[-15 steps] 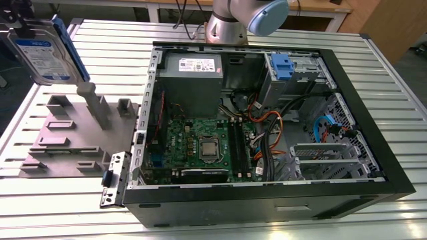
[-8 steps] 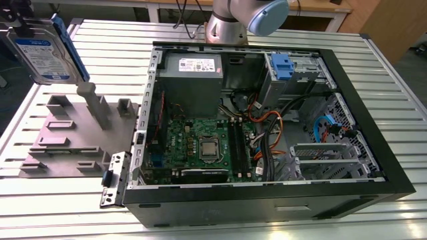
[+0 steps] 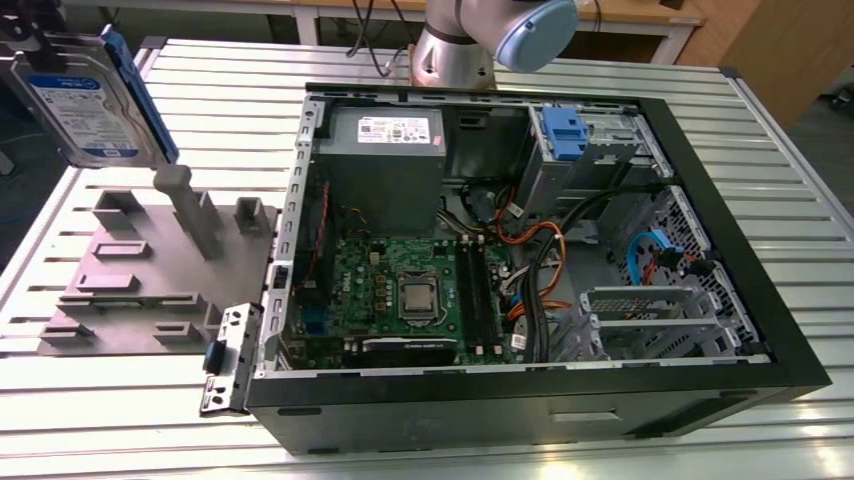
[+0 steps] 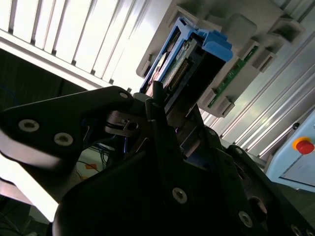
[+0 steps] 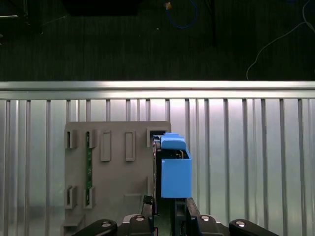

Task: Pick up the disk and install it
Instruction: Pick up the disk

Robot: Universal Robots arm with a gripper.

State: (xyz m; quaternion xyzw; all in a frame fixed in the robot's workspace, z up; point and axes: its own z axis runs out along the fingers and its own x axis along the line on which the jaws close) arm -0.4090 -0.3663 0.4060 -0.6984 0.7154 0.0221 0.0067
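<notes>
The gripper's [image 5: 164, 201] fingers [image 4: 158, 118] pinch the disk [image 3: 87, 100], holding it on edge, blue rails showing, in the air above the grey slotted holder plate [image 3: 134, 275], at about ten o'clock from the open computer case [image 3: 534, 388] on the slatted metal counter [image 3: 754, 130] in the exterior view.

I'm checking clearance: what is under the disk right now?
In the first wrist view, the grey fixture plate and the slatted table lie below the disk. The disk hides the strip of plate and table directly beneath it.
</notes>
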